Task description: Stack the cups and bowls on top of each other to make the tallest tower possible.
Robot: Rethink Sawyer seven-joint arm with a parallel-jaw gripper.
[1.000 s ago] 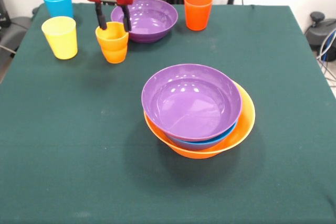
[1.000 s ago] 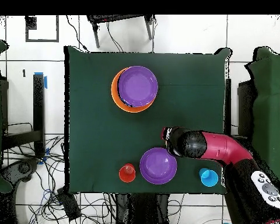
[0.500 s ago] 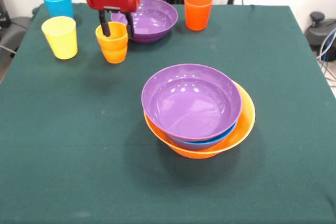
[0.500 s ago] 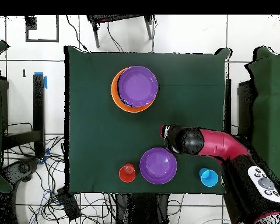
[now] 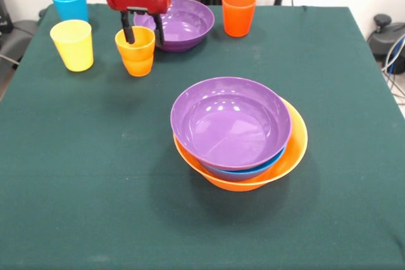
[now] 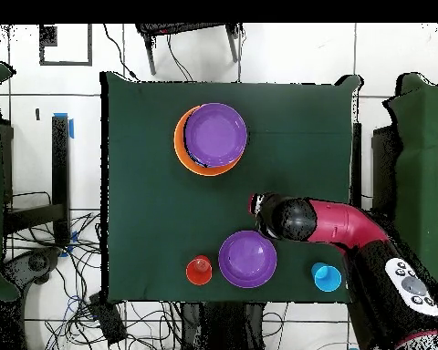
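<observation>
My gripper [image 5: 143,33] hangs open over the orange cup [image 5: 135,54] at the back left. One finger [image 5: 127,32] hangs above and in front of the cup, and the other stands just outside its right side, by the lone purple bowl [image 5: 180,24]. The cup stands upright on the cloth. The tower [image 5: 237,137] sits mid-table: a purple bowl [image 5: 229,121] nested in a blue bowl [image 5: 243,172], inside the large orange bowl [image 5: 294,150]. The yellow cup [image 5: 73,45], light blue cup [image 5: 69,2] and red-orange cup [image 5: 238,12] stand apart. In the overhead view the arm [image 6: 318,223] hides the orange and yellow cups.
The green tablecloth [image 5: 95,175] covers the whole table. From above, the tower [image 6: 211,137], the lone purple bowl [image 6: 247,258], the red-orange cup [image 6: 199,270] and the light blue cup [image 6: 326,276] show. Cables lie on the floor around the table.
The gripper has shifted a little to the right over the orange cup, its fingers at the same spread. The cup and the other things have not moved.
</observation>
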